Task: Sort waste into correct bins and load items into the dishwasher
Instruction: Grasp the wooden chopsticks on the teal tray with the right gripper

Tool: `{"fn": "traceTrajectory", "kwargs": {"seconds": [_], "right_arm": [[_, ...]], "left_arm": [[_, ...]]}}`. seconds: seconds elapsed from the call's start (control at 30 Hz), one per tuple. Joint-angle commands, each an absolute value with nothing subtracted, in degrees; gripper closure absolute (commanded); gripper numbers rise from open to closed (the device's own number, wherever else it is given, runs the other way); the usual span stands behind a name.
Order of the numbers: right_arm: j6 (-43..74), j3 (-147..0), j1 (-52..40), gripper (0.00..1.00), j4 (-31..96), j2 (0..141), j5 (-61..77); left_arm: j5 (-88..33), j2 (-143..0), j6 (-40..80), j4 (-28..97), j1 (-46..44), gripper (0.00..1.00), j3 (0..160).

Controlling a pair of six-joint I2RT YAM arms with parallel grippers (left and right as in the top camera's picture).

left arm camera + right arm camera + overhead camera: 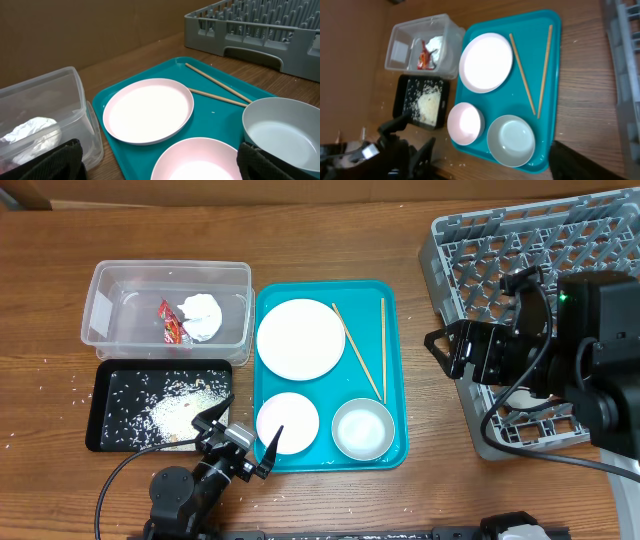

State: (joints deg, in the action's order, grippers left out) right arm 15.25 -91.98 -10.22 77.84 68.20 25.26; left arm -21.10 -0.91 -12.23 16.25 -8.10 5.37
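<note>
A clear tub [95,310] holds the red wrapper [172,322] and the white paper wad [203,315]. The black tray [100,405] holds white rice [180,410]. On the teal tray [392,370] lie a large white plate [300,338], a small white dish [287,422], a pale bowl [362,428] and two chopsticks [357,352]. My left gripper [243,432] is open and empty, low at the tray's front left corner, with the small dish [195,160] between its fingers' line. My right gripper [445,352] is open and empty over the left edge of the grey dish rack [520,260].
A few loose rice grains [70,390] lie on the wooden table left of the black tray. The rack fills the right side, under the right arm. The left arm's cable runs along the front edge.
</note>
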Motion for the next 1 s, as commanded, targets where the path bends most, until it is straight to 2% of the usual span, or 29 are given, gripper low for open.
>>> {"fn": "traceTrajectory", "kwargs": {"seconds": [0.0, 0.2, 0.27, 0.33, 0.4, 0.67, 0.87, 0.97], "right_arm": [[15.2, -90.8, -14.2, 0.15, 78.5, 70.0, 26.0], [21.0, -79.6, -28.3, 0.2, 71.6, 75.8, 16.1], [21.5, -76.7, -30.9, 0.28, 67.3, 79.6, 8.8], [21.5, -75.9, -31.5, 0.4, 64.9, 82.7, 4.6], [20.0, -75.9, -31.4, 0.45, 60.1, 88.7, 0.4], [10.2, -75.9, -31.4, 0.53, 48.2, 104.4, -1.5], [10.0, -75.9, -31.4, 0.58, 45.5, 112.0, -2.7], [10.0, -75.9, -31.4, 0.64, 45.5, 114.5, -0.9]], "left_arm": [[-22.0, -0.3, -12.9, 16.0, -7.5, 0.0, 5.1], [-22.0, -0.3, -12.9, 16.0, -7.5, 0.0, 5.1], [-22.0, -0.3, -12.9, 16.0, -7.5, 0.0, 5.1], [-22.0, -0.3, -12.9, 16.0, -7.5, 0.0, 5.1], [-22.0, -0.3, -12.9, 16.0, -7.5, 0.0, 5.1], [-22.0, -0.3, -12.9, 16.0, -7.5, 0.0, 5.1], [-22.0, -0.3, -12.9, 16.0, -7.5, 0.0, 5.1], [-22.0, -0.3, -12.9, 16.0, -7.5, 0.0, 5.1]]}}
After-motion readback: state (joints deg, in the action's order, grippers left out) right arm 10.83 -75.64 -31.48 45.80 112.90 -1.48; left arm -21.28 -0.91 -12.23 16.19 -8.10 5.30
